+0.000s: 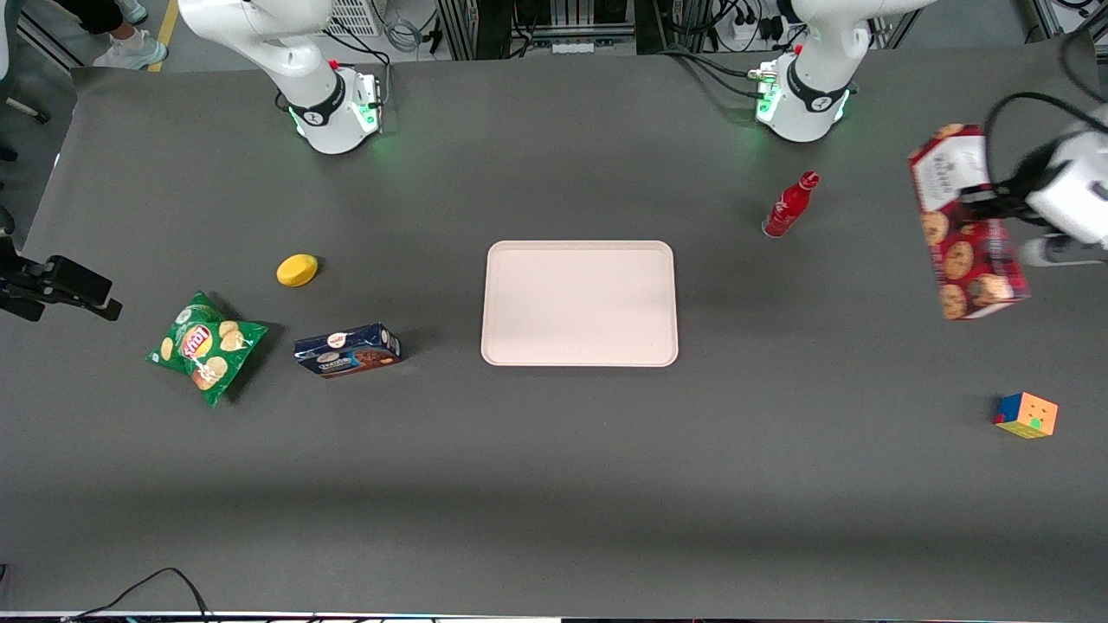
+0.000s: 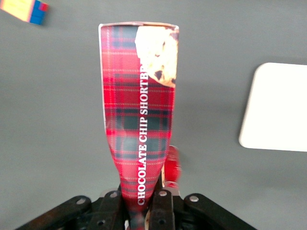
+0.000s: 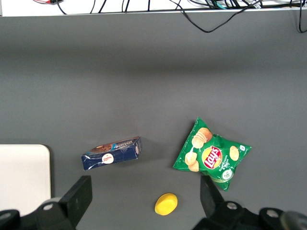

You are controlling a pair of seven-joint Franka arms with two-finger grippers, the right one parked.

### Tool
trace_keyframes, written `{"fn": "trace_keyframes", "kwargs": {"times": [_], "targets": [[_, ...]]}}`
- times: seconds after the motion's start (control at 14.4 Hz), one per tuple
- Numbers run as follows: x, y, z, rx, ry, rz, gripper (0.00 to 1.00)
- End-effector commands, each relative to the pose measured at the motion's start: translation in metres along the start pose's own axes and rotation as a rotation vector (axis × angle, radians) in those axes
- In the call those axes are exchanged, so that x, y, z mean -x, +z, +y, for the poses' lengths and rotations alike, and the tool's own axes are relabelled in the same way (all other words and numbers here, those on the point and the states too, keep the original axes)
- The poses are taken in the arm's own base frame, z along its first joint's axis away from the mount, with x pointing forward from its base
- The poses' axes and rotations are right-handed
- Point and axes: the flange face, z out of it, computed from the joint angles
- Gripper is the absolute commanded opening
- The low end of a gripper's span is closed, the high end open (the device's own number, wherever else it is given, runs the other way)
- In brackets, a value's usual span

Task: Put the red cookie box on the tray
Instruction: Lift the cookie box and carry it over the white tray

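The red cookie box [image 1: 965,225], a long tartan carton with cookie pictures, hangs in the air above the table at the working arm's end. My gripper [image 1: 982,201] is shut on it, pinching the carton's broad faces. In the left wrist view the red cookie box [image 2: 139,105] reaches away from the gripper [image 2: 142,203], squeezed thin between the black fingers [image 2: 163,203]. The pale pink-beige tray [image 1: 580,303] lies bare in the middle of the table, well apart from the box; two rounded corners of the tray [image 2: 276,108] show in the left wrist view.
A red bottle [image 1: 789,206] stands between the tray and the held box, nearer the arm bases. A colour cube [image 1: 1027,414] sits nearer the front camera. Toward the parked arm's end lie a dark-blue cookie box [image 1: 347,350], a green chip bag [image 1: 204,346] and a yellow object [image 1: 297,270].
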Motion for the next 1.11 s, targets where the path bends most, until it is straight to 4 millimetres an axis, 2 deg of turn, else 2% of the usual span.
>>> {"fn": "trace_keyframes", "kwargs": {"times": [0.0,0.35,0.49,0.63,0.76,1.04], "targets": [[0.020,-0.006,0.090,-0.009,0.004,-0.008,0.07],[0.060,0.010,0.221,0.004,-0.007,0.038,0.07],[0.067,0.026,0.259,0.020,-0.036,0.054,0.07],[0.067,0.041,0.286,0.042,-0.038,0.065,0.08],[0.060,0.066,0.304,0.038,-0.045,0.085,0.08],[0.047,0.141,0.327,0.009,-0.023,0.116,0.10]]}}
